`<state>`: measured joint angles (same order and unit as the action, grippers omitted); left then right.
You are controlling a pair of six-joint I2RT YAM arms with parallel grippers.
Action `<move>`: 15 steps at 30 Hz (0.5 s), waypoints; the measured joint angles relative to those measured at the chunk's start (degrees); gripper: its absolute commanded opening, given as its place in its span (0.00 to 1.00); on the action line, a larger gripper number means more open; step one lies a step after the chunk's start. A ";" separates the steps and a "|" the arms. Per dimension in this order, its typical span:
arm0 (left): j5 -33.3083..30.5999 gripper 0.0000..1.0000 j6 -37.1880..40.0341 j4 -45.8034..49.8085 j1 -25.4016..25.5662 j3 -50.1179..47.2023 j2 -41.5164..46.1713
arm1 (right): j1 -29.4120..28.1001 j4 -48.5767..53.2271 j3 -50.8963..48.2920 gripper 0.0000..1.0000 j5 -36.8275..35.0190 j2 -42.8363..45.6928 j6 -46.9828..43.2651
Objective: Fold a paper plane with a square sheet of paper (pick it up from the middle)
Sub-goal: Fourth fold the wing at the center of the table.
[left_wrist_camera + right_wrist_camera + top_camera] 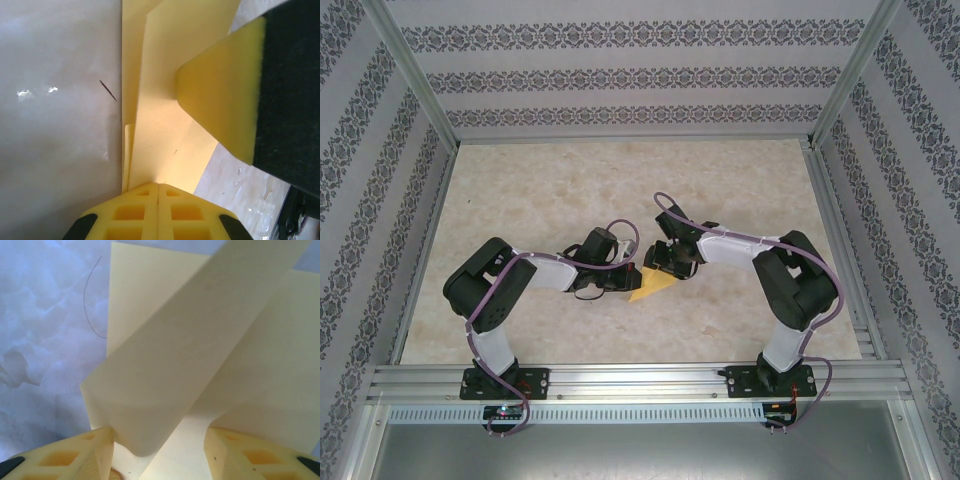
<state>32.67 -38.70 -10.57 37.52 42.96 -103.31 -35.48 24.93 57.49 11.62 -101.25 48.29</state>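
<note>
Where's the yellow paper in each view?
Top external: paper mid-table, slightly below picture centre.
Left wrist: paper at centre, running from the top edge down to the left fingers.
Right wrist: paper across centre and right, a flap curled up between the right fingers.
Shared landmark: the marbled table.

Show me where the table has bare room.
Bare: the far strip of the beige marble-look table below the patterned back wall, and the near patch between the black left arm and right arm. Crowded: the middle, around the folded yellow-orange paper sheet.

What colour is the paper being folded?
Pale yellow, unmarked: the thin folded paper sheet shows best in the right wrist view.
</note>
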 measured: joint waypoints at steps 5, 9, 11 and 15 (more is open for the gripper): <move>0.00 0.01 0.00 0.79 0.00 0.37 -0.11 | 0.76 2.75 -0.79 0.48 0.02 3.91 -0.15; -0.02 0.00 0.02 1.01 0.00 0.46 -0.13 | 1.14 1.22 -2.27 0.33 0.09 8.61 -0.61; -0.02 0.00 0.02 1.05 0.00 0.50 -0.15 | 1.09 -1.05 -3.87 0.21 0.87 9.92 -1.42; -0.02 0.00 0.02 1.27 0.00 0.61 -0.17 | 0.81 -5.03 -6.43 0.10 3.23 9.35 -1.81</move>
<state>32.64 -38.68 -9.30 37.52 43.57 -103.48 -34.68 19.90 51.07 14.85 -91.90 46.48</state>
